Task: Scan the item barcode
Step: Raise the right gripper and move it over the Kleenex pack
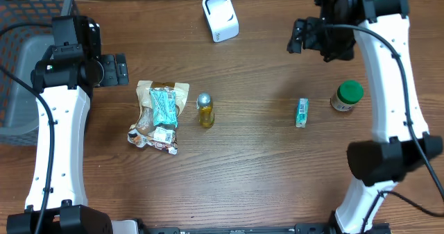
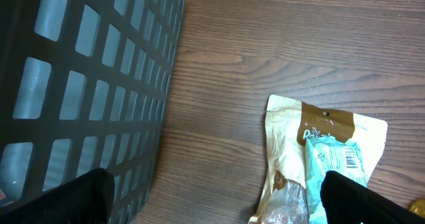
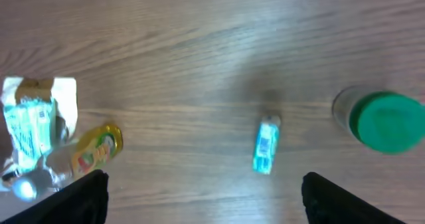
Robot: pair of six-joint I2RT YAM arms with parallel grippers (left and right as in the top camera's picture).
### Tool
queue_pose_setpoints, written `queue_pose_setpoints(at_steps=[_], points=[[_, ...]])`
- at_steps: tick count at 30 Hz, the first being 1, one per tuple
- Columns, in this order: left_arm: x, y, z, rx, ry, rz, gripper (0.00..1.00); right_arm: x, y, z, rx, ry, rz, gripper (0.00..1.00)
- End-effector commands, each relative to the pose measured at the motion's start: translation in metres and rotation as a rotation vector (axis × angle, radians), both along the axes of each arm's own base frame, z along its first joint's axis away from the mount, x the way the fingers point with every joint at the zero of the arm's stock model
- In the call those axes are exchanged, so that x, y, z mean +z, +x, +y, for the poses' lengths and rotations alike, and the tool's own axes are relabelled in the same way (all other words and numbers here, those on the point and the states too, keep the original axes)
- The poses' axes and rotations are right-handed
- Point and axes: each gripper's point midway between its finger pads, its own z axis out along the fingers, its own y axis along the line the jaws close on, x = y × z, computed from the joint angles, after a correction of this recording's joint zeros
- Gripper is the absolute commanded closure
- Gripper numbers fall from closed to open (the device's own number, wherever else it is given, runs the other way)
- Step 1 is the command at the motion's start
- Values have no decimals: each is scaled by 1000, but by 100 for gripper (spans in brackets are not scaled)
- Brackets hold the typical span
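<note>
A white barcode scanner (image 1: 220, 16) stands at the back middle of the table. A small teal box (image 1: 302, 112) (image 3: 267, 144) lies flat at the right, beside a green-lidded jar (image 1: 346, 96) (image 3: 387, 122). A yellow bottle (image 1: 205, 110) (image 3: 96, 146) stands at the centre. To its left is a tan snack bag (image 1: 161, 116) (image 2: 292, 144) with a teal packet (image 2: 335, 159) on top, barcode up. My right gripper (image 1: 300, 36) (image 3: 206, 204) hangs open high above the back right, holding nothing. My left gripper (image 1: 114, 69) (image 2: 212, 211) is open between basket and bag.
A dark mesh basket (image 1: 21, 74) (image 2: 86, 84) sits at the table's left edge, close beside my left arm. Bare wood lies between the bottle and the teal box, and in front of the scanner.
</note>
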Motion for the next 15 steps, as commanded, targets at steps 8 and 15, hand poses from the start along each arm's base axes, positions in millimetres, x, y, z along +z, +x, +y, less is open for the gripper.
queue_pose_setpoints(at_steps=[8, 15], points=[[15, 3, -1, -17, 19, -36, 0, -51, -60, -46, -108, -51, 237, 5], [15, 3, -1, -17, 19, -36, 0, -90, -75, -50, -133, -59, 341, 1]])
